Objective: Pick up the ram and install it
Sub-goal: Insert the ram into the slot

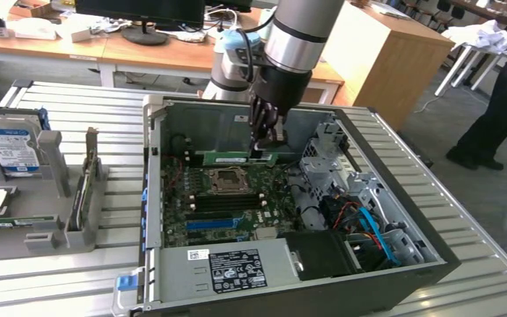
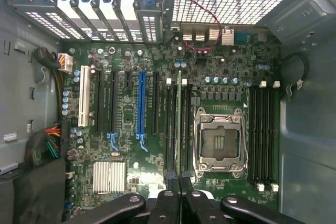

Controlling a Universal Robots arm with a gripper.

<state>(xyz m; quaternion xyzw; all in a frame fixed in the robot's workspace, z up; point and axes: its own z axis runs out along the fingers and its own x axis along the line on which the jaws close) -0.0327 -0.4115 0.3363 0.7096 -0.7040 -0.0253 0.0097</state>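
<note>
The open computer case (image 1: 152,198) lies on the metal table with its motherboard (image 1: 179,228) facing up. My gripper (image 1: 269,150) reaches down into the case and is shut on the ram (image 1: 232,159), a thin green stick held level above the board near the case's back wall. In the wrist view the ram (image 2: 179,124) shows edge-on as a thin line between my gripper (image 2: 178,183) fingers. It hangs over the black memory slots (image 2: 169,129) beside the CPU socket (image 2: 219,139). Whether it touches a slot I cannot tell.
A grey fixture (image 1: 47,224) at the exterior view's left holds a hard drive (image 1: 11,150) with a blue-white label. Inside the case are a power supply (image 1: 227,267), a drive cage (image 1: 335,158) and a long blue slot (image 2: 140,106). A person (image 1: 500,112) stands at the right.
</note>
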